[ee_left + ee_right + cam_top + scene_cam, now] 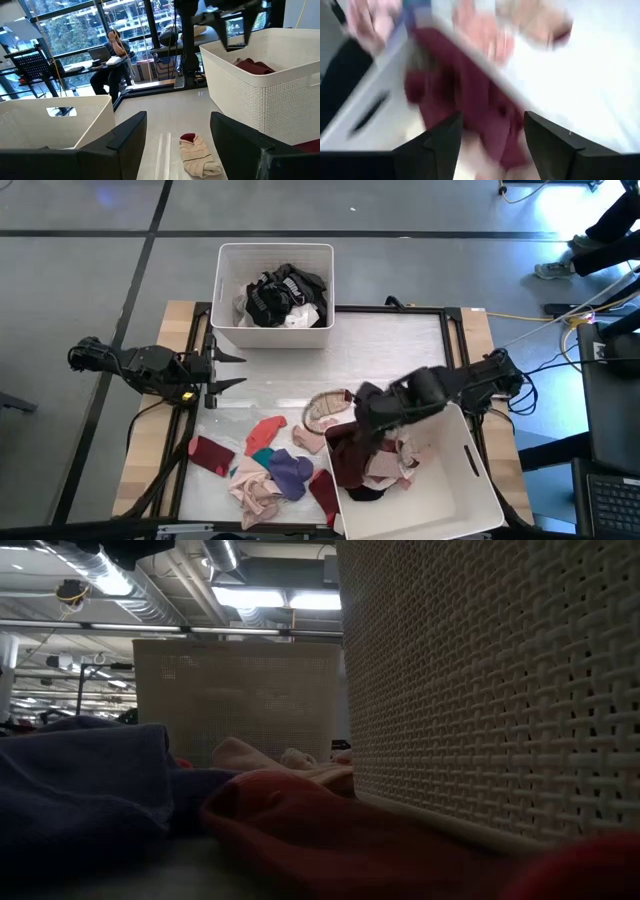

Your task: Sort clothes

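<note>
Clothes [268, 470] lie heaped on the table [390, 340], with more in the near bin [480, 480] and far bin [228, 280]. Right gripper [352, 442], fingers apart, hangs over the near bin's maroon garment [345, 462]. Left gripper [232, 370] waits part open at the table's left edge.

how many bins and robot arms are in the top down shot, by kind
white bins: 2, one at the far edge, one at the near right
robot arms: 2, left, right
total: 4
</note>
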Available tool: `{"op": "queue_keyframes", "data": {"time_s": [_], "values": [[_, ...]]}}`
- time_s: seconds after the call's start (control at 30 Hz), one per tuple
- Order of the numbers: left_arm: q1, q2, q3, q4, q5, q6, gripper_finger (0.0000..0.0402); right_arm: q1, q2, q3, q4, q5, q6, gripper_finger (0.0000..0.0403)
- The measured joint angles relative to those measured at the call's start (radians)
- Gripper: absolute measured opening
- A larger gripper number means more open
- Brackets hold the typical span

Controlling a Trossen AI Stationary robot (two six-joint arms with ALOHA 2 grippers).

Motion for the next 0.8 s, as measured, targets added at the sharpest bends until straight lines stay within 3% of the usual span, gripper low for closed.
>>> {"op": "queue_keyframes", "data": {"time_s": [0.2,0.43,0.8], "values": [[0.0,0.0,0.0,-0.002,0.0,0.001,0.021,-0.098,0.0,-0.007,0.23,0.163,-0.194,0.021],[0.0,0.0,0.0,-0.004,0.0,0.003,0.021,-0.227,0.005,-0.086,0.456,0.148,-0.326,0.0209],[0.0,-0.001,0.0,-0.006,0.0,0.003,0.021,-0.328,0.136,-0.192,0.566,0.1,-0.35,0.0209]]}}
